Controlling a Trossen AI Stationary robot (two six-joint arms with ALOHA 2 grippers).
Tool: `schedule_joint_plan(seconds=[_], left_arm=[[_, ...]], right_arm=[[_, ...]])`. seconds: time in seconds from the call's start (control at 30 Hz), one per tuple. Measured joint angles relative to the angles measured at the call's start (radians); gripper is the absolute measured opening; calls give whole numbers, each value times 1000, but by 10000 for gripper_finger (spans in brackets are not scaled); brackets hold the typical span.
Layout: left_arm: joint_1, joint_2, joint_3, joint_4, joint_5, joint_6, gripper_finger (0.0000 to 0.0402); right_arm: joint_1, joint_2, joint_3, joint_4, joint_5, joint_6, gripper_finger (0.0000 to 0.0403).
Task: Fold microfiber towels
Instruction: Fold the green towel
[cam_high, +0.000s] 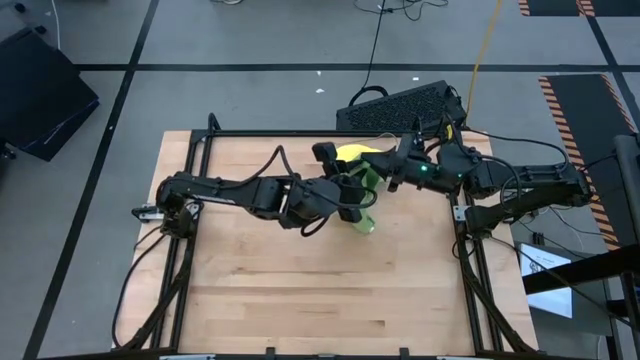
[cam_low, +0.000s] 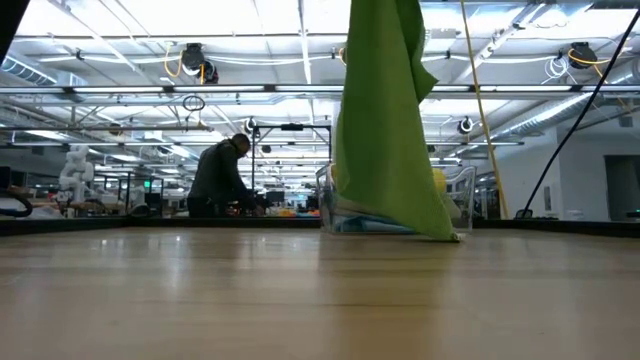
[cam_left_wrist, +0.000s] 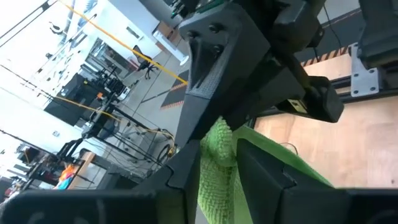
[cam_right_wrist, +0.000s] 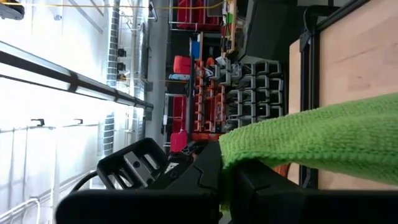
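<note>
A bright green microfiber towel (cam_low: 385, 130) hangs in a long drape at the middle of the table, toward its far side. Both grippers meet at its top. My left gripper (cam_high: 360, 190) comes from the table's left and is closing on the towel (cam_left_wrist: 214, 174). My right gripper (cam_high: 388, 172) comes from the right, and the cloth (cam_right_wrist: 323, 134) spreads out of its shut fingers. A yellow towel (cam_high: 352, 152) lies just behind them. In the low view the grippers are out of the picture, above it. My left gripper is closing on a bunched part of the green towel near its top (cam_left_wrist: 217, 146) between its two fingers, just below my right gripper. The fingers come nearly level from the table's left. The cloth hangs below them. My right gripper pinches the towel's top edge (cam_right_wrist: 239, 149) between its two fingers, coming level from the table's right. How many layers cannot be told. The towel hangs straight down, and its lowest corner (cam_low: 452, 236) reaches the table top.
A clear plastic bin (cam_low: 465, 195) stands behind the hanging towel near the far edge, with yellow cloth in it. A black box (cam_high: 400, 105) lies on the floor beyond the table. A person (cam_low: 220, 180) works far back in the room. Bare wood fills the near half (cam_high: 320, 290).
</note>
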Motion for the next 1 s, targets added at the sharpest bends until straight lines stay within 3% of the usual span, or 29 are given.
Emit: schedule_joint_plan(seconds=[0.27, 0.47, 0.6, 0.8, 0.9, 1.0], left_arm=[[1, 0, 0, 0, 42, 7, 13], [0, 0, 0, -1, 44, 13, 10], [-10, -30, -2, -41, 75, -42, 6], [11, -101, 0, -213, 208, -296, 5], [39, -113, 0, -281, 314, -412, 5], [61, -123, 0, -324, 390, -494, 4]], right_arm=[[-3, 0, 0, -9, 0, -3, 6], [-3, -1, 0, -66, -14, -33, 17], [-3, -9, 0, -69, -59, -121, 64], [-3, -53, 1, -102, -166, -386, 168], [-1, -94, 1, -197, -235, -569, 215], [25, -128, 1, -333, -229, -723, 249]])
